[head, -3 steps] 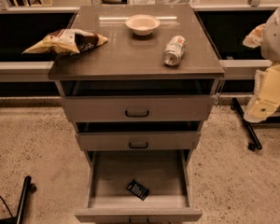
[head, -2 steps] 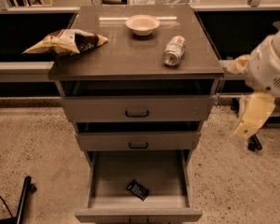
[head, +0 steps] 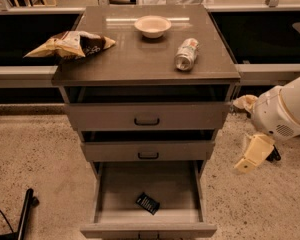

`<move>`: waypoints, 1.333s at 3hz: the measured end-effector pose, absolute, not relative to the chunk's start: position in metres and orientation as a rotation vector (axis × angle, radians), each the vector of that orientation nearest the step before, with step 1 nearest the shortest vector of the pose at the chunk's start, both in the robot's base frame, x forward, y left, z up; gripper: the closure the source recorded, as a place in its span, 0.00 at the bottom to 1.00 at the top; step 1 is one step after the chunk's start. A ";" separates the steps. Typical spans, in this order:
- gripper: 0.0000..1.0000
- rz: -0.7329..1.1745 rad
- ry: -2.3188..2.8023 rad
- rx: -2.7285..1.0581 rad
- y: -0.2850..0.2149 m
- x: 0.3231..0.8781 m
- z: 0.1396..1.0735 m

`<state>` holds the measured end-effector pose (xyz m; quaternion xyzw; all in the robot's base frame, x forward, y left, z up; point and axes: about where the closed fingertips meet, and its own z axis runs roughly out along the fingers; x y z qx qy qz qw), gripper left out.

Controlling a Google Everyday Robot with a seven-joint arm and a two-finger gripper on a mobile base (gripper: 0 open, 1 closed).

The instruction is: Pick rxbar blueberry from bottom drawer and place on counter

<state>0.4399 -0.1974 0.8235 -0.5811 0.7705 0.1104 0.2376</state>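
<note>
The bar (head: 148, 203) lies in the bottom drawer (head: 97, 196), which stands pulled out. The gripper (head: 250, 158) hangs right of the cabinet, well apart from the bar; it is spread open. 2 steps remain: picking, then placing on the counter (head: 135, 59).

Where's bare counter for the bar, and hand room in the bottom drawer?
Counter: front-centre strip is bare, between chip bag and can, ahead of the bowl; back-right corner too. Chip bag crowds the left edge. Bottom drawer: floor bare behind and beside the rxbar blueberry, which lies near the front. Hand hangs right of the cabinet, outside the drawer.
</note>
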 end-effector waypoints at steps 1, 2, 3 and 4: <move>0.00 0.311 2.105 -1.610 -0.192 0.441 0.822; 0.00 0.315 2.065 -1.555 -0.181 0.455 0.810; 0.00 0.442 1.974 -1.529 -0.133 0.466 0.744; 0.00 0.482 1.946 -1.467 -0.109 0.483 0.678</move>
